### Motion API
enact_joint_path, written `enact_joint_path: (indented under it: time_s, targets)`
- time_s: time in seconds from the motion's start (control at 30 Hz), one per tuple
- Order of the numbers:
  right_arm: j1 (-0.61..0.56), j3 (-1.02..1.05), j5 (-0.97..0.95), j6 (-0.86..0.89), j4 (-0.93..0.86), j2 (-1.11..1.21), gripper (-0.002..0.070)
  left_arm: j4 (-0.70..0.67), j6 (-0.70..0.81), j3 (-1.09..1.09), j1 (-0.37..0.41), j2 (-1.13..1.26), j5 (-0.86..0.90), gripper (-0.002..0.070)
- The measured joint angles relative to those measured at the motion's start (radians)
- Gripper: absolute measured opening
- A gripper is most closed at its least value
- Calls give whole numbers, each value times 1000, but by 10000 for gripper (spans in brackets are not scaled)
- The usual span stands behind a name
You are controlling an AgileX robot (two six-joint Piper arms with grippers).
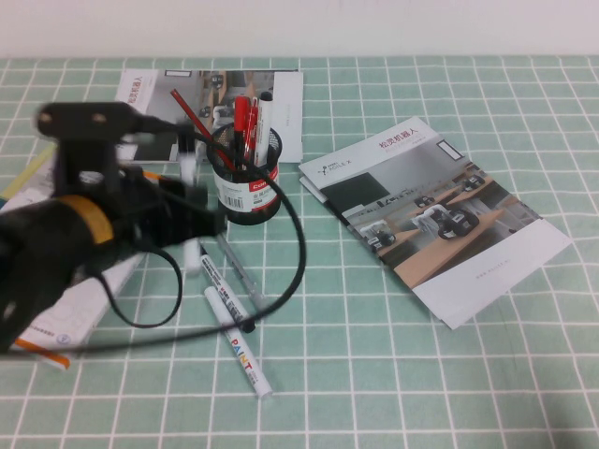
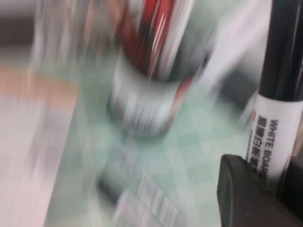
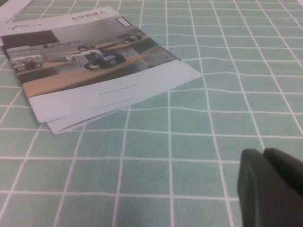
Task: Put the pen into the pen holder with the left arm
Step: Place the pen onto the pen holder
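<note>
My left arm (image 1: pixel 65 234) is blurred at the table's left. Its gripper (image 1: pixel 201 223) is just left of the pen holder (image 1: pixel 245 182), a black mesh cup with a white and red label that holds several red and white pens. In the left wrist view the left gripper (image 2: pixel 273 185) is shut on the pen (image 2: pixel 277 127), a white barrel with black print and a black cap. The pen holder (image 2: pixel 147 94) is blurred ahead of it. My right gripper (image 3: pixel 263 155) is shut and empty, low over the green checked cloth.
A second black-print marker (image 1: pixel 225 292), a white marker with coloured lettering (image 1: pixel 245 357) and a slim grey pen (image 1: pixel 240 269) lie in front of the holder. One brochure (image 1: pixel 435 215) lies at the right, another (image 1: pixel 225 103) behind the holder. Papers (image 1: pixel 65 323) lie under the left arm. A black cable (image 1: pixel 298 253) loops across the cloth.
</note>
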Motion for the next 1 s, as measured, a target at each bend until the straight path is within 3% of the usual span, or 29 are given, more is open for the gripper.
enact_joint_path:
  time_s: [0.13,0.37,0.67,1.0]
  targets:
    - [0,0,0,0,0,0,-20,7,17,73,40,-16,-386,109]
    - [0,0,0,0,0,0,-20,10,25,36,111,179,-805,109]
    - [0,0,0,0,0,0,-20,10,27,-200,117,486,-800,109]
    - [0,0,0,0,0,0,-20,-71,112,-214,117,566,-739,109]
